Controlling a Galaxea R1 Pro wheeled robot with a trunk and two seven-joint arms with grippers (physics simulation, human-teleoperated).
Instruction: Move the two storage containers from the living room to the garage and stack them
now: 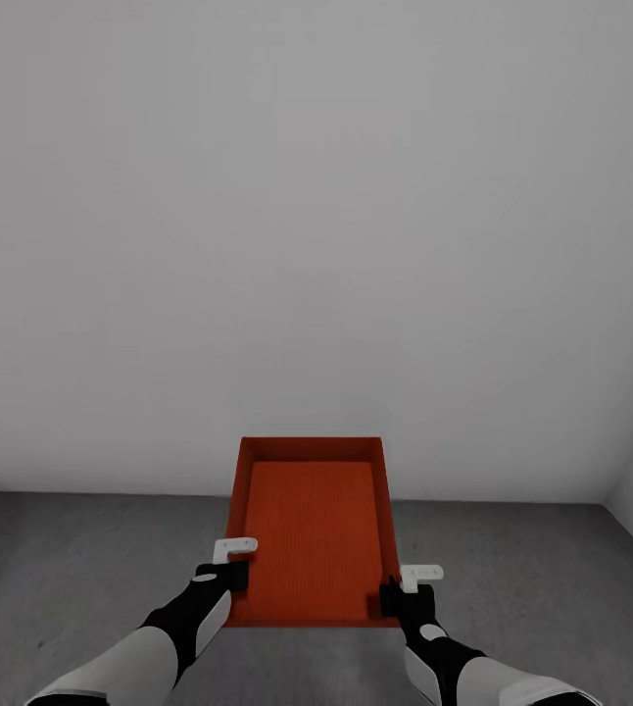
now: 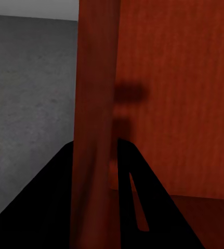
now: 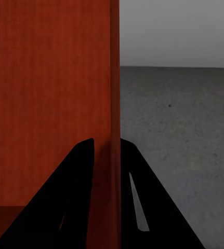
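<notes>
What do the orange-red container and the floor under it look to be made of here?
Storage container: probably matte plastic, judging by its thin straight walls, even orange-red colour and faint fine ribbing on the bottom; a render leaves this open. Floor: looks like rough concrete, dark grey, mottled and speckled, without gloss. Both tools clamp the container's side walls.

Light is even and soft, with no clear source; the pale wall point(image 1: 316, 216) shades gently from darker at the top to brighter near the box point(image 1: 314, 529). No glare anywhere. The head view is slightly soft. In the left wrist view the near side of the box point(image 2: 93, 129) is blurred, and a dark smudged shadow lies on its bottom. The grey floor point(image 3: 179, 135) looks mottled and grainy beside the box.
</notes>
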